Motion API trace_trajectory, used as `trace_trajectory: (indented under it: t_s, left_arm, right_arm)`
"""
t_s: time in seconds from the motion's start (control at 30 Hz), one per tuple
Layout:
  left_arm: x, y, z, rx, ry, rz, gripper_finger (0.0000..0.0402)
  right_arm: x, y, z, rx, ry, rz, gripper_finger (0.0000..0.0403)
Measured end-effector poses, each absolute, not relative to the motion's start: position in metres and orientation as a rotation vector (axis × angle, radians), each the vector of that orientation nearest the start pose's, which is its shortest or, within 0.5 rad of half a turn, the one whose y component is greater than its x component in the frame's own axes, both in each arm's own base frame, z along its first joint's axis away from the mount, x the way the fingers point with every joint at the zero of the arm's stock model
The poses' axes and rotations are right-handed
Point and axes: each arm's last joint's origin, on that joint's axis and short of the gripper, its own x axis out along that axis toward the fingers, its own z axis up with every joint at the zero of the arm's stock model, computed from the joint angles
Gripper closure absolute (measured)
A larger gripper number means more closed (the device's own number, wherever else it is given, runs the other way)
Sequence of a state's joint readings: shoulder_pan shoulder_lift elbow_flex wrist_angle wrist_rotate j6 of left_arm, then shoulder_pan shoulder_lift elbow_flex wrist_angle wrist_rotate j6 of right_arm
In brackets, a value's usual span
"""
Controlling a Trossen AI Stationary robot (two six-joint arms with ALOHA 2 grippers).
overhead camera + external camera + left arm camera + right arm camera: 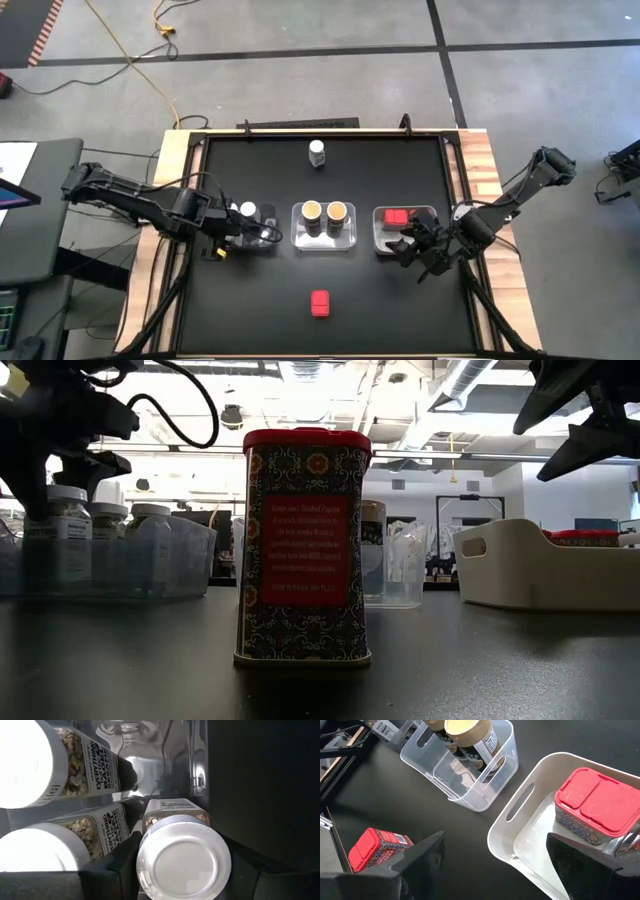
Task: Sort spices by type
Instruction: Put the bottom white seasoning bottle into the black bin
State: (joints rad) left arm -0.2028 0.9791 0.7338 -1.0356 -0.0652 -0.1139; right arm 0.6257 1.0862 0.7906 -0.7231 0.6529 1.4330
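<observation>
**Left gripper clamped on a white-capped jar, right gripper spread over the white tray**

The left gripper (182, 870) is clenched on a clear jar (183, 862) with a smooth round white cap, its dark fingers (107, 872) pressing the jar's sides. The jar stands inside the clear plastic tray (262, 243) on the left of the black table (260, 310). Just beside it in that tray are two more jars (60, 765) of the same kind, with seed mix showing through the clear walls and printed labels.

The right gripper (492, 852) hangs with its jaws wide apart and holds nothing. It sits over the near rim of the white tray (520, 800), a rounded matte bin with slot handles. In that tray stands a red packet (595, 805), a rectangular tin with a red plastic flip lid and patterned sides.

Between the two trays, the middle clear tray (324, 243) holds two tan-topped jars (324, 212), side by side with a small gap between them.

A second red packet (319, 302) stands upright alone on the table toward its near edge, well apart from both grippers. One more white-capped jar (317, 152) stands alone near the far edge.
</observation>
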Motion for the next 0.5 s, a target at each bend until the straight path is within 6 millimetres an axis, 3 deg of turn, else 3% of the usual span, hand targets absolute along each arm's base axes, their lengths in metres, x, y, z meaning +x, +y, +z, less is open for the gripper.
trace_trajectory:
  t_s: [0.5]
  left_arm:
    - [0.1502, -0.0292, 0.2284, 0.052, 1.276, -0.044, 0.02]
  right_arm:
    - [0.1696, 0.1008, 0.2459, 0.756, 0.602, -0.564, 0.0031]
